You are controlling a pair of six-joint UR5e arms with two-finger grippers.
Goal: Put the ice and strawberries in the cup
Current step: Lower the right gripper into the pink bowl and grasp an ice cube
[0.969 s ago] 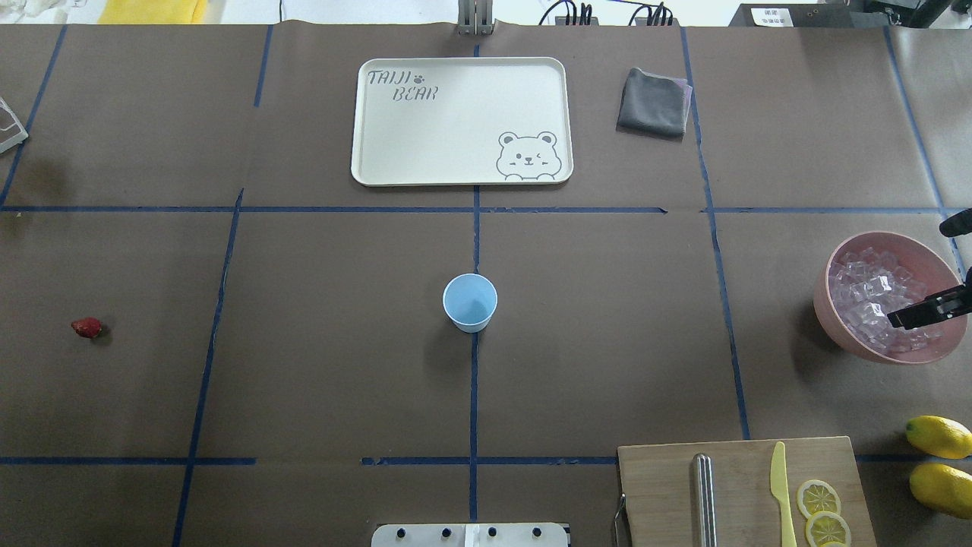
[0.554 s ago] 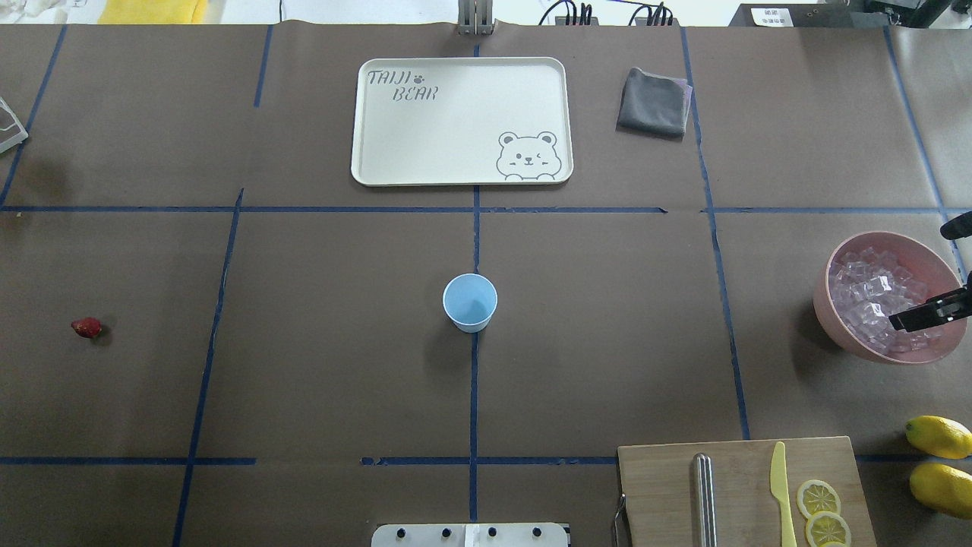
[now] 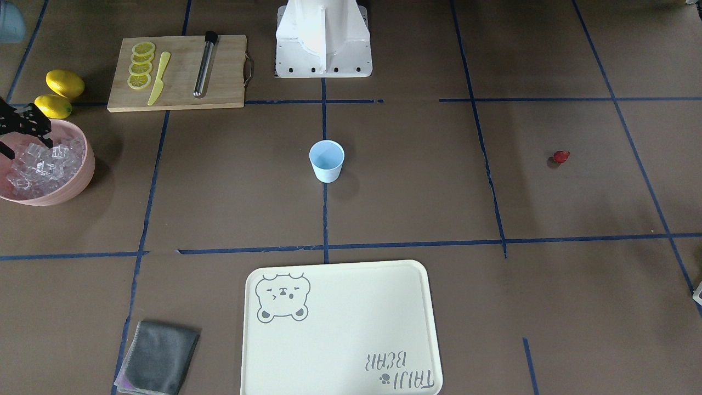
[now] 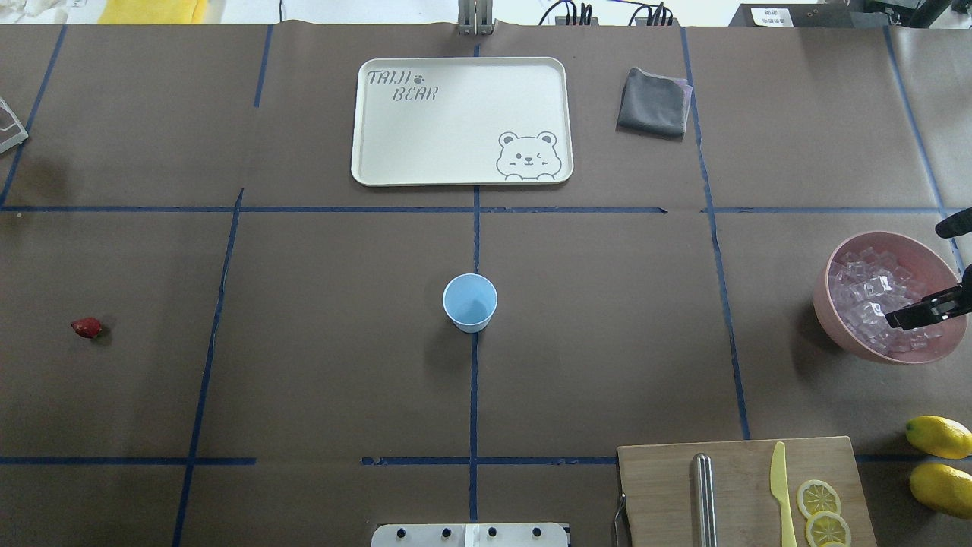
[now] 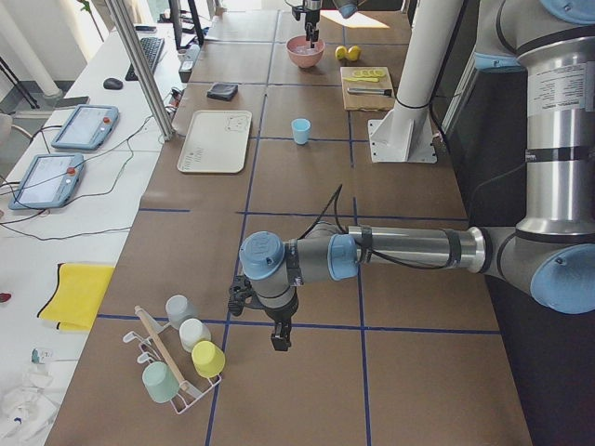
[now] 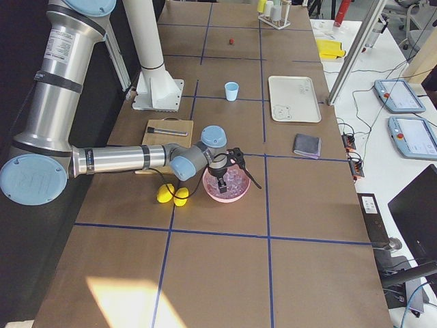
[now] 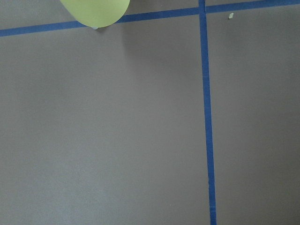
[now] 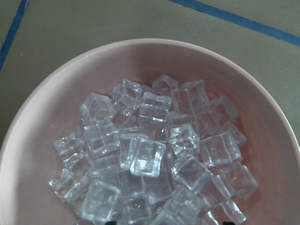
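**Right gripper spread over the ice bowl**

From my console, the right gripper (image 4: pixel 915 277) hung over the pink bowl (image 4: pixel 824 292) at the robot's right edge of the table, its fingers spread wide and holding nothing. The ice (image 8: pixel 145 159) lay heaped in that bowl – the wrist camera looked straight down on the cubes. The cup (image 4: pixel 470 302) stood upright on the centre tape line, well apart from the bowl. The strawberry (image 4: pixel 86 327) lay alone on the brown cover far off on the robot's left. The left gripper (image 5: pixel 279 336) hovered low beside a rack of cups (image 5: pixel 181 362) – I could not tell whether it was spread or closed.
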